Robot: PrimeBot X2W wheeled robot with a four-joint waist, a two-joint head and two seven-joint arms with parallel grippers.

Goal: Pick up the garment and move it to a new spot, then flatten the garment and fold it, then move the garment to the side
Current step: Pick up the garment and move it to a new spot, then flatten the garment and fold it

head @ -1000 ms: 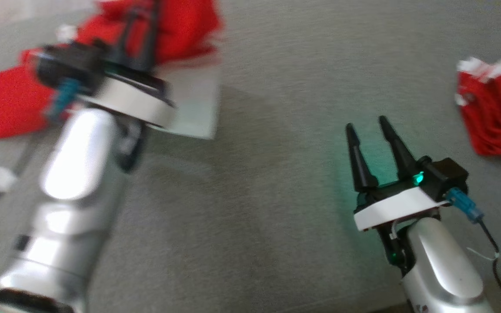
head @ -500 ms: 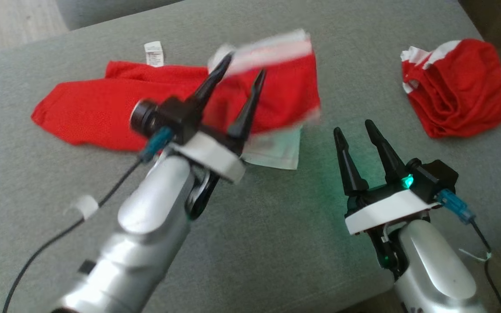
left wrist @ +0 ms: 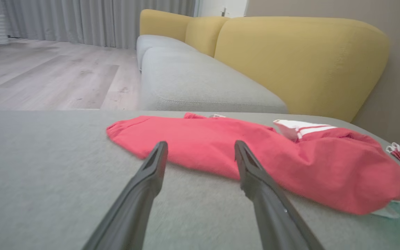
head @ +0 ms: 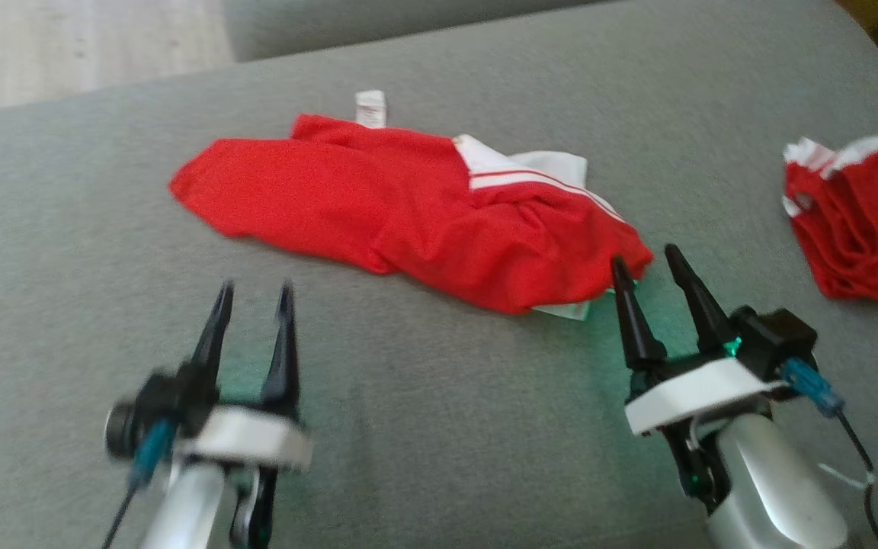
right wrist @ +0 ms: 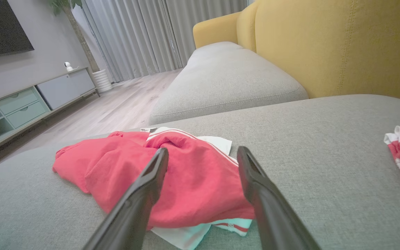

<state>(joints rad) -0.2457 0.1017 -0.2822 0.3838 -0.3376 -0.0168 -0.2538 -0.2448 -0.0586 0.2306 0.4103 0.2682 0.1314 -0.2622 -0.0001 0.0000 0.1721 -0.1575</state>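
Now the left gripper (head: 256,288) sits low at the lower left of the head view, fingers pointing up the frame, spread apart and holding nothing; the left wrist view shows bare grey cushion (head: 439,427) under its fingers, with the garment (head: 408,206) just beyond their tips; the right gripper (head: 645,258) stands at the lower right, equally wide and empty, its tips at the garment's near right edge; the garment lies crumpled across the upper middle of the frame, white striped panel uppermost at its right; a second red garment (head: 858,221) lies at the right edge; half a second ago the left gripper was raised over the garment at mid-frame, and it has since drawn back clear of it, though the camera has shifted too.
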